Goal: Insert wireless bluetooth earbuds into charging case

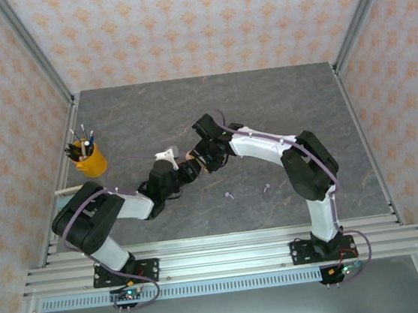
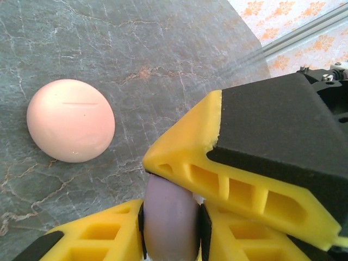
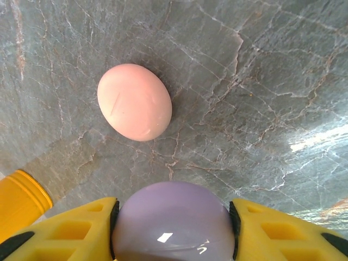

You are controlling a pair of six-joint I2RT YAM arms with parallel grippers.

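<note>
Earbuds (image 1: 229, 196), two lilac ones, lie on the table (image 1: 301, 101) near each other but apart, the second (image 1: 265, 188) to the right, on the near side of the point where the arms meet. There the single lilac case (image 3: 173, 223) is clamped between the pads of the right tool (image 3: 173, 217). The left tool (image 2: 171, 217) grips the same case edge-on, and a yellow finger of the right tool crosses just above it. One pink case (image 2: 70, 120) rests on the table just beyond, clear of both tools. A small white object (image 1: 166, 154) sits beside the left arm, and I cannot tell what it is. One yellow cup (image 1: 88, 159) of pens stands by the left edge. The far and right parts of the table are open.
</note>
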